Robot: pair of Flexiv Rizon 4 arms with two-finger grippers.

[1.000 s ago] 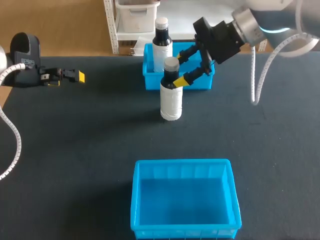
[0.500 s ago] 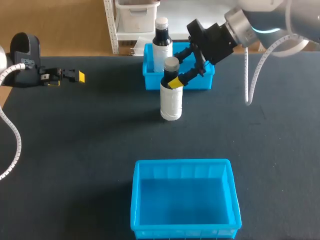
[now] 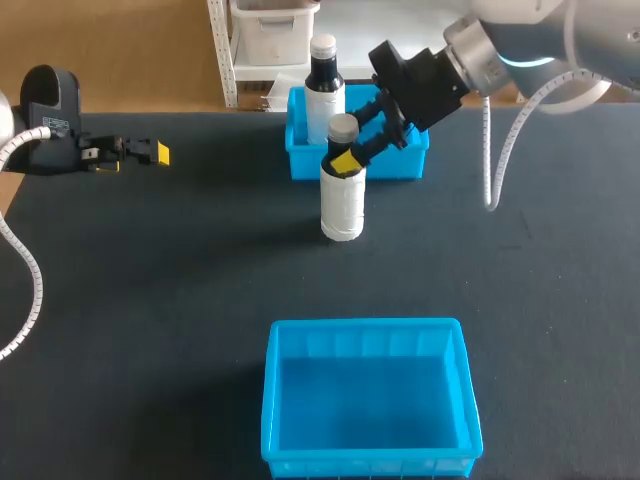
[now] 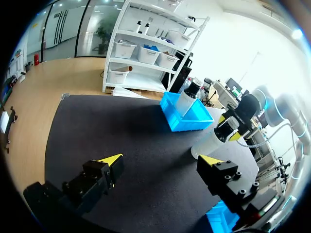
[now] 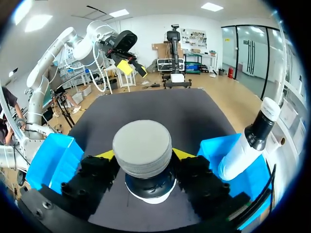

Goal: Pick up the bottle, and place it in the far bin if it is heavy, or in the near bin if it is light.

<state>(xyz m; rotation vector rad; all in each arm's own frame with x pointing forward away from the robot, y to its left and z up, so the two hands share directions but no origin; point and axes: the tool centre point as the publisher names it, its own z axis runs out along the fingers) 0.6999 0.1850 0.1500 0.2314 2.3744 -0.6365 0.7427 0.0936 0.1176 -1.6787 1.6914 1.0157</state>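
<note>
**Right gripper slides in around the bottle's neck**

Right gripper [image 3: 344,148], a second ago already at the bottle [image 3: 342,200], now sits around its dark neck, a little above the middle of the head view. The bottle itself has not shifted, and the left gripper [image 4: 161,162] is where it was, at the left edge of the head view. Its yellow tips are spread wide with only the dark table [image 3: 150,280] between them.

The far bin [image 3: 300,160], blue, sits at upper centre, right behind the bottle. It holds a second bottle [image 3: 324,85], standing at its left end with a white cap on top. The near bin [image 3: 370,460], also blue, lies at lower centre with its open side up, well apart from the bottle.

Seen from the right wrist, the grey cap [image 5: 142,148] fills the middle and covers the neck beneath it. Whether the right gripper is already clamped on the neck or only placed around it cannot be told. The second bottle's base is hidden behind the far bin's front wall. The left arm is cut off at the frame's left edge.

The bottle stands upright between the two bins. Its long axis is vertical, its white base is on the table and its grey cap points up.
</note>
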